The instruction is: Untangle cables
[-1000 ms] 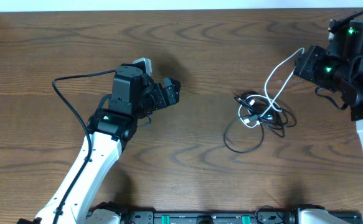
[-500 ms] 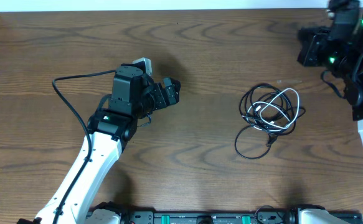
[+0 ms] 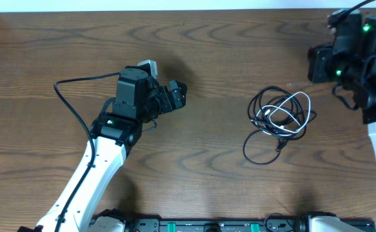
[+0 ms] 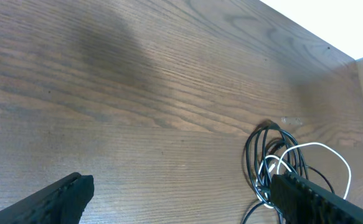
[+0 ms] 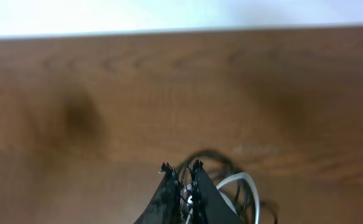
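The cables (image 3: 279, 119) lie in a tangled heap on the wooden table, right of centre. Two thin black cords coil together, and one black loop (image 3: 249, 153) trails toward the near edge. A shorter white cable (image 3: 304, 106) curls over the heap's right side. My right gripper (image 3: 313, 64) hangs shut and empty near the far right corner, apart from the heap. In the right wrist view the cables (image 5: 234, 180) show blurred behind its fingertips (image 5: 181, 168). My left gripper (image 3: 176, 96) stands wide open left of centre, well away from the heap. The left wrist view has the cables (image 4: 274, 155) beside its right finger.
The left arm's own thick black wire (image 3: 68, 96) loops over the table at the left. A small pale speck (image 4: 291, 121) lies just beyond the heap. The table's far edge (image 5: 181, 32) meets a white wall.
A second ago the white cable stretched from the heap up to my right gripper. It has dropped back onto the heap, which shifted slightly right. The right gripper drew away toward the far right corner.
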